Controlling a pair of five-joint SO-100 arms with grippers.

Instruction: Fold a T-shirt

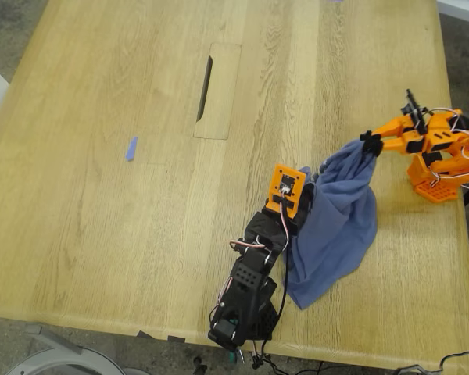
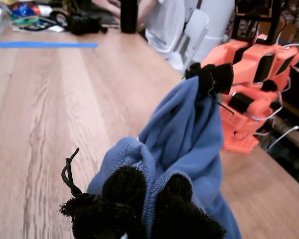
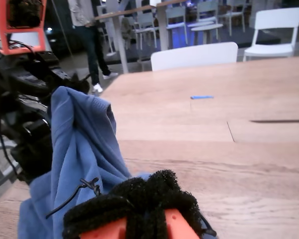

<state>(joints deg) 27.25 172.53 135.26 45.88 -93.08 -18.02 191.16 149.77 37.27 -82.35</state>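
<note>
The slate-blue T-shirt [image 1: 338, 215] hangs bunched between my two grippers, lifted off the table, with its lower end trailing near the front edge. No print shows. My first gripper [image 2: 149, 191], on the black arm, is shut on a fold of the T-shirt [image 2: 184, 134]; in the exterior view it [image 1: 316, 173] is mostly hidden by cloth. My second gripper [image 1: 370, 142], on the orange arm, is shut on another edge of the shirt; it also shows in the first wrist view [image 2: 212, 77] and its own view [image 3: 149, 199], with the T-shirt [image 3: 77, 149] stretching away from it.
A tiny blue scrap [image 1: 130, 148] lies on the wooden table [image 1: 102, 234] toward the exterior view's left. An inset panel with a dark slot [image 1: 205, 78] is in the table's middle. The orange arm's base [image 1: 438, 176] stands at the exterior view's right edge. Chairs [image 3: 194, 55] and a person [image 3: 89, 30] are beyond the table.
</note>
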